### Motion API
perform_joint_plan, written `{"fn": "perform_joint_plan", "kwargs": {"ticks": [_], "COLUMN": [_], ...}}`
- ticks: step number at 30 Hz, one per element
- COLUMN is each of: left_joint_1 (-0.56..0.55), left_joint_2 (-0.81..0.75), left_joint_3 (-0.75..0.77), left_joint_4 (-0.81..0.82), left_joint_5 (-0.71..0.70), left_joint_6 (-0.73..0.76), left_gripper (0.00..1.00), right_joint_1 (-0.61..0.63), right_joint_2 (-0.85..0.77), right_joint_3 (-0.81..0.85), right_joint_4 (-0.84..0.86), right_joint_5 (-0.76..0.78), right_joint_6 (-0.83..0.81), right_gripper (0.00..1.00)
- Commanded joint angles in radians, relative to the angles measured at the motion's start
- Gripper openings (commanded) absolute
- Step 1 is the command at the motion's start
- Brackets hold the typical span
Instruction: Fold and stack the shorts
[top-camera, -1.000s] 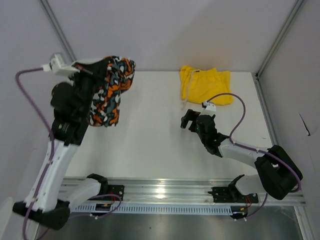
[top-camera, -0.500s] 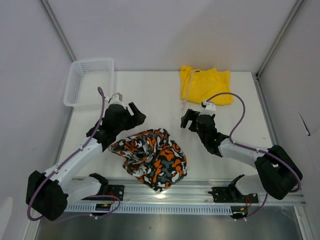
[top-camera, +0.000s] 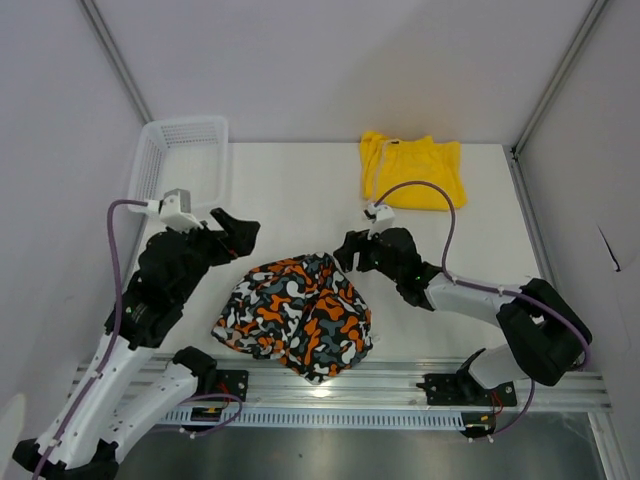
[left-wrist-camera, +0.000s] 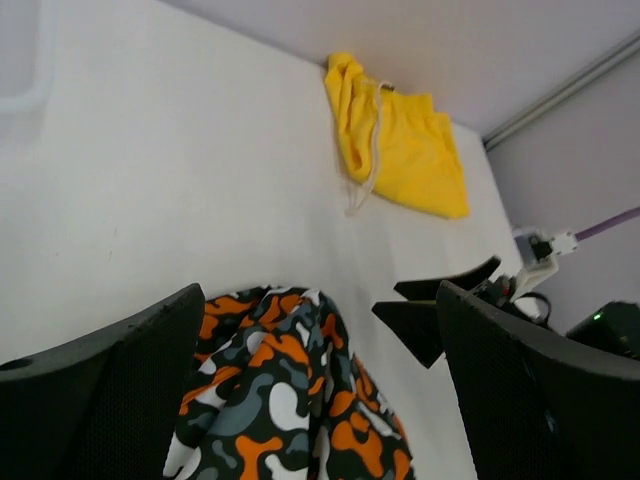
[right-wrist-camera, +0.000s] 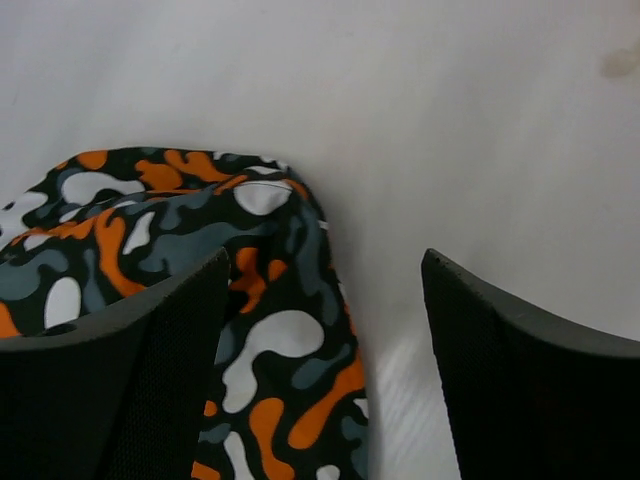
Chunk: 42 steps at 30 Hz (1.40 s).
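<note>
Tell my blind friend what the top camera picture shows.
Crumpled patterned shorts lie near the front of the table, flanked by the open left hand and open right hand. Yellow shorts lie at the back right, a white basket at the back left.

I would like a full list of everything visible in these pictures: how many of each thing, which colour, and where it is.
soft patterned fabric shorts: one; orange, white, black and grey-teal; crumpled at the near middle of the table
soft plain fabric shorts: one; bright yellow with a pale drawstring; far side, right of centre
plastic mesh basket: one; white; far left corner
table: one; white; under everything
cables: two; purple; one along each arm
left claw: one; black; open, by the patterned shorts' far left edge
right claw: one; black; open, over their far right edge
</note>
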Motion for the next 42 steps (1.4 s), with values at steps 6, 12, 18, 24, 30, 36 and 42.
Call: {"fn": "perform_joint_plan", "kwargs": {"ticks": [6,12,18,24,30,36,42], "left_joint_1": [-0.003,-0.002,-0.002,-0.003,-0.002,-0.002,-0.002], "left_joint_2": [0.115,0.045,0.037,0.031,0.008,0.011,-0.003], "left_joint_3": [-0.002,-0.062,-0.064,-0.048,-0.036,0.005,0.001], "left_joint_4": [-0.224,-0.219,-0.227,-0.250,-0.262,-0.294,-0.291], "left_joint_5": [0.110,0.134,0.142,0.137,0.139,0.140,0.148], "left_joint_6": [0.115,0.100,0.106,0.112,0.117,0.126,0.126], "left_gripper": [0.99,0.99,0.99,0.99,0.99,0.99,0.99], "right_joint_1": [0.135,0.149,0.130,0.135,0.123,0.066,0.080], "right_joint_2": [0.126,0.225,0.263,0.306,0.292,0.165,0.071], "right_joint_3": [0.189,0.322,0.379,0.420,0.541,0.695,0.789], "right_joint_4": [-0.102,-0.279,-0.372,-0.471,-0.578,-0.675,-0.825], "right_joint_5": [-0.066,0.069,0.123,0.111,0.137,0.034,-0.026], "right_joint_6": [-0.180,-0.152,-0.123,-0.134,-0.140,-0.126,-0.094], "right_gripper": [0.66,0.57,0.56,0.24,0.00,0.00,0.22]}}
